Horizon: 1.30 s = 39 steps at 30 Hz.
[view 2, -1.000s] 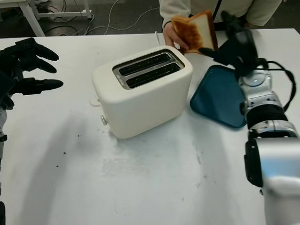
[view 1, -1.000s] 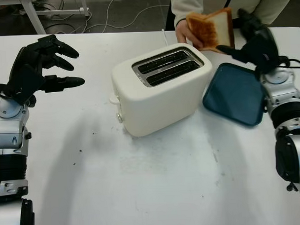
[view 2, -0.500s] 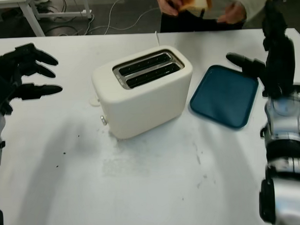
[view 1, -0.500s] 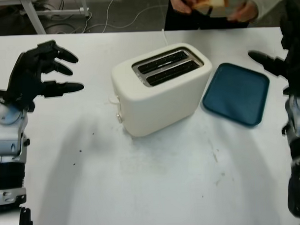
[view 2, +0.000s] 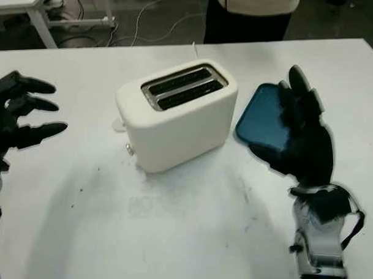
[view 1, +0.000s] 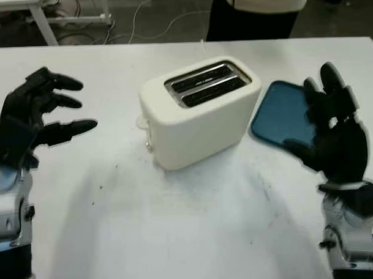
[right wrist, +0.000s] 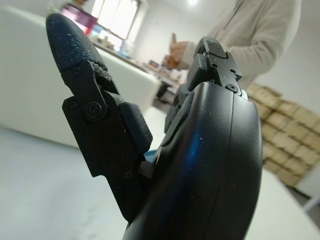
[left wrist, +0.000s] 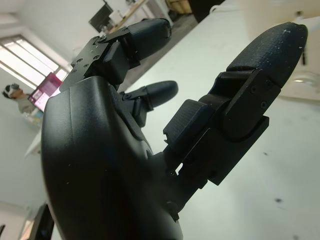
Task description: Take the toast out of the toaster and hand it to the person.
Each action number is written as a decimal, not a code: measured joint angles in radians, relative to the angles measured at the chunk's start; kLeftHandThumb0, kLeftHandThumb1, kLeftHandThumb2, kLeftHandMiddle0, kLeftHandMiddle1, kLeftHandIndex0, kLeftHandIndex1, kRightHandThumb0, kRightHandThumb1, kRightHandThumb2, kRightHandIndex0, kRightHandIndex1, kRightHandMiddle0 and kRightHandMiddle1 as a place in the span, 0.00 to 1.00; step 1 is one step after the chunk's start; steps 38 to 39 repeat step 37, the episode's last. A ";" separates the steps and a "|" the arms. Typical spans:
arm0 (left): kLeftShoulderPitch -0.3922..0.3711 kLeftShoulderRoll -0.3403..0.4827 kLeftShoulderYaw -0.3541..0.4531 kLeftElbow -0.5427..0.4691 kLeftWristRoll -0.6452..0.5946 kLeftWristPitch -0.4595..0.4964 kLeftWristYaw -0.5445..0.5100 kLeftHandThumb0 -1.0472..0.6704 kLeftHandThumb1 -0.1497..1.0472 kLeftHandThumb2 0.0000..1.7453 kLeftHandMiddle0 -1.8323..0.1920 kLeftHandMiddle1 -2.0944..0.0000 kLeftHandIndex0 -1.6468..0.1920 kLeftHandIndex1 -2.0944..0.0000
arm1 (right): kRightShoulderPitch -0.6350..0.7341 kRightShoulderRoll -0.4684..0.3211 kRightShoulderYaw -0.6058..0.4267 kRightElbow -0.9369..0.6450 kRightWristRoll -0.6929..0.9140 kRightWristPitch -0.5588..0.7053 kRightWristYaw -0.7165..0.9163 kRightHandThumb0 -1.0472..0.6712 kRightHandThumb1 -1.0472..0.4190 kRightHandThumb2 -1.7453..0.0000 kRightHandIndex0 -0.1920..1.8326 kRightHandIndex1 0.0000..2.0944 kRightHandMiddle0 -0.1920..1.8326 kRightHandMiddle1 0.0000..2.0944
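Toast is nowhere to be seen now: the toaster (view 1: 198, 111) slots look empty, sitting between the two hands. The right hand (view 1: 333, 137) is hanging wide and empty over the near edge of the tray (view 1: 277, 115), the person (view 1: 261, 8) standing beyond it. The left hand (view 1: 29, 117) is hovering empty, well off the toaster's other side. Judged from this, the handover looks finished, so both hands should be keeping off the toaster and tray.

The toaster (view 1: 198, 111) stands mid-table (view 1: 177, 238), with the tray (view 1: 280, 115) lying just beside it on the right. The person (view 1: 261, 8) stands behind the table's far edge. The left hand (view 1: 35, 117) hangs open well left of the toaster; the right hand (view 1: 333, 131) is open before the tray.
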 measured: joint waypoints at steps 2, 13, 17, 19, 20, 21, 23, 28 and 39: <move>0.041 -0.027 -0.006 -0.036 0.003 0.001 0.014 0.00 0.58 0.00 0.81 0.25 0.78 0.32 | 0.026 0.026 0.025 -0.023 0.001 0.022 0.003 0.19 0.19 1.00 0.17 0.03 0.19 0.03; 0.143 -0.157 -0.115 -0.078 0.050 -0.003 0.065 0.00 0.55 0.00 0.77 0.31 0.75 0.34 | 0.100 0.128 0.119 -0.034 -0.009 0.111 0.000 0.21 0.17 1.00 0.19 0.03 0.20 0.02; 0.143 -0.183 -0.138 -0.047 0.053 -0.004 0.070 0.00 0.54 0.00 0.78 0.29 0.75 0.34 | 0.101 0.143 0.125 -0.040 -0.030 0.125 -0.010 0.20 0.16 1.00 0.19 0.03 0.20 0.01; 0.143 -0.196 -0.151 -0.027 0.053 -0.010 0.072 0.00 0.53 0.00 0.78 0.29 0.75 0.34 | 0.100 0.149 0.123 -0.037 -0.036 0.127 -0.014 0.19 0.16 1.00 0.19 0.03 0.20 0.01; 0.143 -0.198 -0.158 -0.021 0.053 -0.012 0.071 0.00 0.53 0.00 0.78 0.30 0.75 0.35 | 0.100 0.152 0.122 -0.035 -0.037 0.132 -0.018 0.19 0.16 1.00 0.19 0.03 0.21 0.01; 0.143 -0.199 -0.161 -0.017 0.053 -0.013 0.071 0.00 0.53 0.00 0.78 0.30 0.74 0.35 | 0.100 0.155 0.121 -0.031 -0.038 0.141 -0.023 0.19 0.16 1.00 0.19 0.03 0.21 0.01; 0.143 -0.199 -0.162 -0.017 0.053 -0.014 0.070 0.00 0.51 0.00 0.77 0.30 0.74 0.36 | 0.100 0.158 0.121 -0.028 -0.043 0.162 -0.034 0.20 0.16 1.00 0.19 0.03 0.21 0.01; 0.143 -0.199 -0.169 -0.010 0.053 -0.022 0.065 0.00 0.53 0.01 0.75 0.33 0.72 0.38 | 0.100 0.164 0.120 -0.031 -0.053 0.200 -0.053 0.21 0.16 1.00 0.19 0.02 0.20 0.01; 0.143 -0.199 -0.177 -0.009 0.054 -0.022 0.065 0.00 0.52 0.00 0.74 0.34 0.71 0.39 | 0.100 0.169 0.116 -0.030 -0.066 0.202 -0.061 0.21 0.16 1.00 0.19 0.02 0.21 0.01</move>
